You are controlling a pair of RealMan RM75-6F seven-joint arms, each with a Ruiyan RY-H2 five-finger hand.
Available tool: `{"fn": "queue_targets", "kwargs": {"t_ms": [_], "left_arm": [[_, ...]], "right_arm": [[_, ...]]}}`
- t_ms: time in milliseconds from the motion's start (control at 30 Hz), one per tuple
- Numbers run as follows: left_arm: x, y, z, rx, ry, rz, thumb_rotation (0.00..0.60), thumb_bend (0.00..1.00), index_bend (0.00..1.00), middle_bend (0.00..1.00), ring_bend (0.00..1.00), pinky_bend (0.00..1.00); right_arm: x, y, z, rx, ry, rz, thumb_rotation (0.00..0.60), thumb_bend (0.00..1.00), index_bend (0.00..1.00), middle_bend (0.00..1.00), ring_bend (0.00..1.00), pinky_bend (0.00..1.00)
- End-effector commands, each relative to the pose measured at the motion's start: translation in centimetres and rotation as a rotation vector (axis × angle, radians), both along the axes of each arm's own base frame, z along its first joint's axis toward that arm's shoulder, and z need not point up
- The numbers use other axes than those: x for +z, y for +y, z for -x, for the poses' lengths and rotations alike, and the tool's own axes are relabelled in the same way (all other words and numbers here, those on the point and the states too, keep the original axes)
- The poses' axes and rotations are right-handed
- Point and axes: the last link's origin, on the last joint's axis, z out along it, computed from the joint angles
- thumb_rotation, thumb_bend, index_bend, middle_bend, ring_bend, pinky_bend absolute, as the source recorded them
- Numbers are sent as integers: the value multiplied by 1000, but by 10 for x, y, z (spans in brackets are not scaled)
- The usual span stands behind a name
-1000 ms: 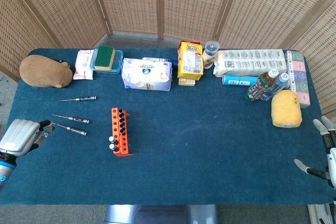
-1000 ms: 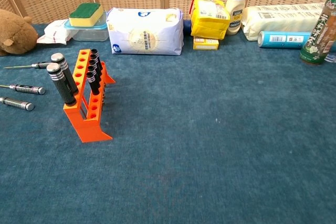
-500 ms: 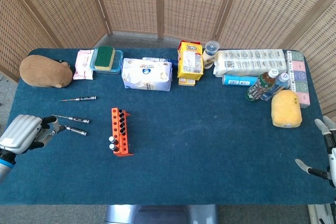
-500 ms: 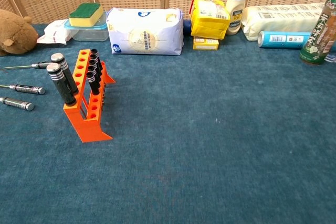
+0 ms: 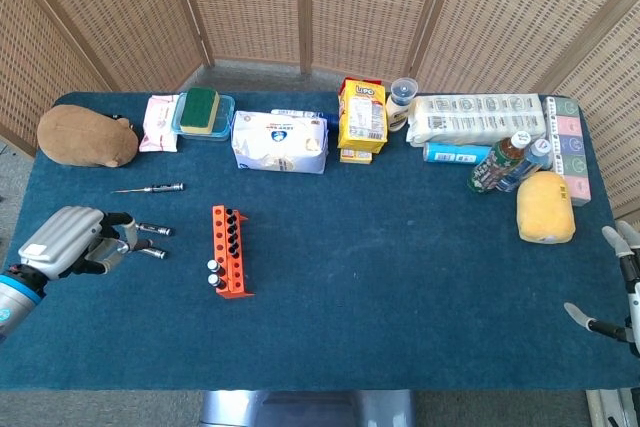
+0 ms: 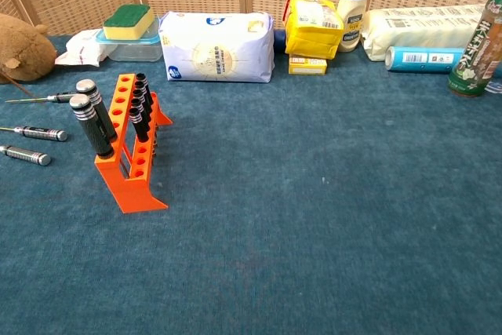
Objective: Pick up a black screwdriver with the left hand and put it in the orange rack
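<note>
Head view shows three black screwdrivers (image 5: 150,188) lying on the counter (image 5: 400,287) left of one orange rack (image 5: 228,250). Left robot hand (image 5: 75,244), fingers apart and holding nothing, hovers over two. Right robot hand (image 5: 620,287) sits spread, empty, at the counter's edge.

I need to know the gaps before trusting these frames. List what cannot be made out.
- Left hand: head view only; its own back hides whether the fingers touch the two nearest screwdrivers.
- Right hand: cut off by the head view's right edge; part of it unseen.
- Orange rack: which holes are free is too small to tell in the head view.
</note>
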Motion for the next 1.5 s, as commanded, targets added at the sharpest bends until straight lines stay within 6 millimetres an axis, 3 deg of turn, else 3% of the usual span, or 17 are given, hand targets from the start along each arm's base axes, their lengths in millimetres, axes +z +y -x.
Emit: {"fn": "queue_targets", "kwargs": {"t_ms": [33,400,833,1500], "left_arm": [[-1,6,-11,21,-47,22,600,399,569,904,785,863],[-6,21,-36,48,-138,105,600,399,568,904,785,864],[-7,18,-60,52,-175,156,600,398,569,904,785,863],[-21,19,-62,78,-185,219,600,399,569,903,785,863]], "right_arm": [[0,0,0,1,0,0,600,0,44,4,3,0],[-1,0,0,-1,4,-4,600,0,44,4,3,0],[1,0,0,2,-4,-1,600,0,44,4,2,0],[2,0,0,4,-5,3,600,0,44,4,2,0]]}}
